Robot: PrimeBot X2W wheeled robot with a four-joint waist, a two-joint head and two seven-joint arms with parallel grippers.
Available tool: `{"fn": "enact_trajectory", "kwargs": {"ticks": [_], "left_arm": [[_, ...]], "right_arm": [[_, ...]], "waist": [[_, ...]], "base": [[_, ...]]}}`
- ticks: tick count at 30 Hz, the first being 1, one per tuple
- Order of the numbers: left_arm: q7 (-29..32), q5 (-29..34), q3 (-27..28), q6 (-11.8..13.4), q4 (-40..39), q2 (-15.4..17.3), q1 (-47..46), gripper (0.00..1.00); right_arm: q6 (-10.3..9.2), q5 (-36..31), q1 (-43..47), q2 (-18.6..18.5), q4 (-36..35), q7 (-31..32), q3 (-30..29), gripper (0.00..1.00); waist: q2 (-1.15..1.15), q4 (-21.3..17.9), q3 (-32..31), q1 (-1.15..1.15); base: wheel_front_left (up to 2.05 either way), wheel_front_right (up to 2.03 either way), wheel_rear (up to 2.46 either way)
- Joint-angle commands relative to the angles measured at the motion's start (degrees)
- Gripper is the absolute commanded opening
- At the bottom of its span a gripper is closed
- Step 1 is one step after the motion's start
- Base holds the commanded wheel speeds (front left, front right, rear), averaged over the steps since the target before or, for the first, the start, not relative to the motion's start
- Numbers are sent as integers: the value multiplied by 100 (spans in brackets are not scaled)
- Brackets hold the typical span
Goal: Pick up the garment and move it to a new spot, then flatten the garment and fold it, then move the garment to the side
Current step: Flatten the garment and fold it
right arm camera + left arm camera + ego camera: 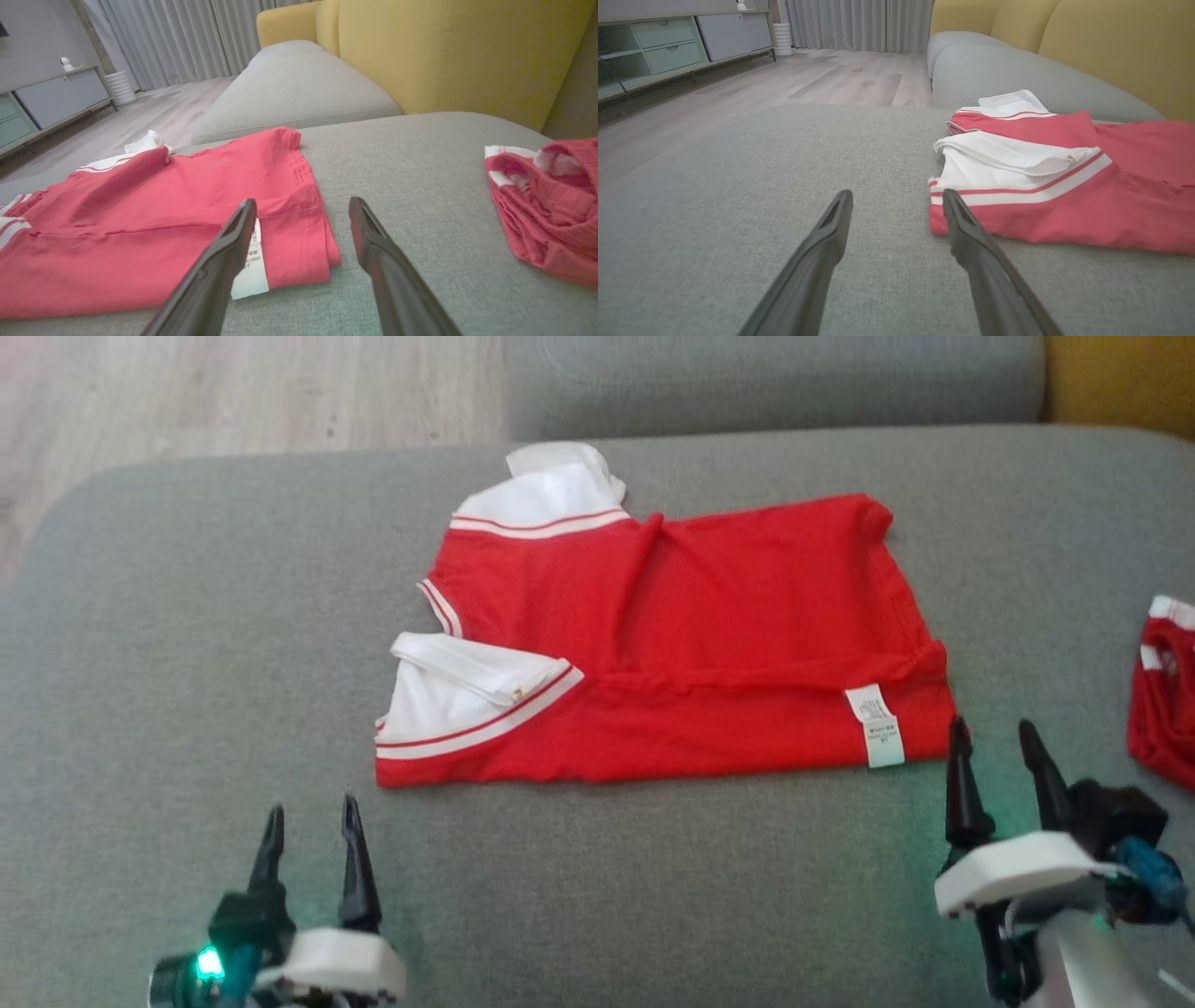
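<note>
You've got the red garment lying folded flat on the grey sofa cushion, with its white care label at the near right corner. The left gripper sits off the garment's near left corner, fingers spread and empty. The right gripper is just beside the label corner, also spread, and a second red garment lies apart to the right.

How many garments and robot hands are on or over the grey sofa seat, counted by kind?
Red-and-white fabric garments: 2 (folded red-and-white shirt, crumpled red-and-white garment)
Dark two-fingered robot hands: 2 (left hand, right hand)
Total: 4
</note>
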Motion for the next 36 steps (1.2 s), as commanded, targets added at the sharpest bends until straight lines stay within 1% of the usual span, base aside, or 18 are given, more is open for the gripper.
{"fn": "enact_trajectory", "kwargs": {"ticks": [1, 8, 15, 18, 22, 24, 27, 31, 36], "left_arm": [[-29, -43, 98, 35, -231, 79, -19, 100], [-29, -160, -33, 52, -261, 79, 491, 100], [-29, -226, -53, 46, -244, 79, 514, 100], [-29, -417, -97, -108, -219, 79, 376, 100], [-29, -635, -177, -330, -21, 79, -65, 100], [-29, -684, -178, -374, 49, 79, -206, 100], [-29, -844, -172, -510, 380, 79, -615, 100], [-29, -1004, -108, -628, 908, 79, -1062, 100], [-29, -1116, -156, -816, 1428, 78, -1400, 100]], "right_arm": [[-4, -132, -10, -20, -232, -63, 139, 100], [-4, -215, 404, -19, -38, -63, 118, 100], [-4, -172, 411, -19, 61, -63, 209, 100], [-4, -169, 307, -19, 36, -63, 250, 100], [-4, -138, 80, -19, -52, -63, 286, 100], [-4, -127, 16, -19, -76, -63, 301, 100], [-4, -99, -182, -18, -135, -63, 370, 100], [-4, -59, -456, -18, -190, -63, 444, 100], [-4, -161, -699, -18, -109, -63, 297, 100]], "waist": [[0, 78, -164, 1], [0, 136, -403, 1], [0, 107, -376, 1], [0, 81, -260, 1], [0, 69, 55, 1], [0, 60, 149, 1], [0, 8, 403, 1], [0, -118, 703, 1], [0, -219, 938, 1]], "base": [[0, 0, 0], [0, 0, 0], [0, 0, 0], [0, 0, 0], [0, 0, 0], [0, 0, 0], [0, 0, 0], [0, 0, 0], [0, 0, 0]]}}
